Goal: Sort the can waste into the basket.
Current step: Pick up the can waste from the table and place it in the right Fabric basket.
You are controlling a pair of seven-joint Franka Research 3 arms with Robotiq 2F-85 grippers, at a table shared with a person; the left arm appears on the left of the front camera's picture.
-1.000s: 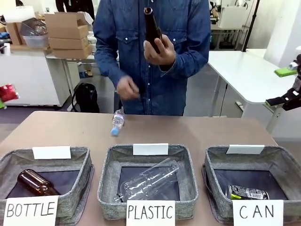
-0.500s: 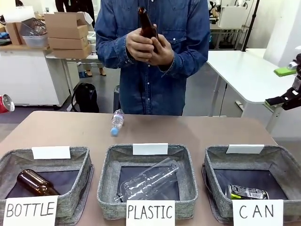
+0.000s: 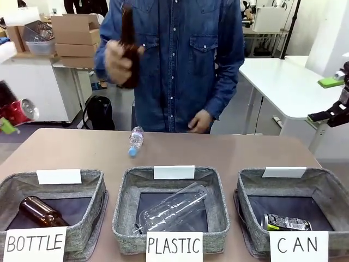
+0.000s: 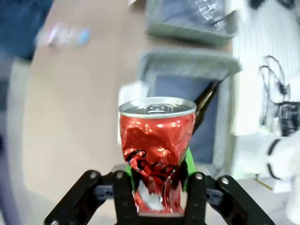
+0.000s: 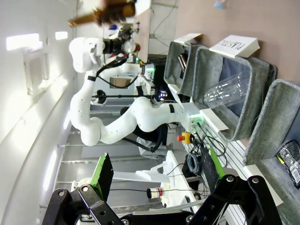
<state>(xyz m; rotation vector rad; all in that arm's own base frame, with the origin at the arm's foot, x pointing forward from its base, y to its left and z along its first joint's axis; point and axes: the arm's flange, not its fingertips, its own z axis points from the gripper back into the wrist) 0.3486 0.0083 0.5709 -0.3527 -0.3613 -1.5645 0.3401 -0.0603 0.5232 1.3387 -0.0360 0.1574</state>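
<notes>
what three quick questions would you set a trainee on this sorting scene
1. True or false: the left gripper is shut on the red can.
2. Which basket holds the black can? A: BOTTLE. B: PLASTIC. C: CAN.
3. Fill in: the person's raised hand holds a brown ____.

Key: 1 true. 2 C, the CAN basket. 3 bottle.
</notes>
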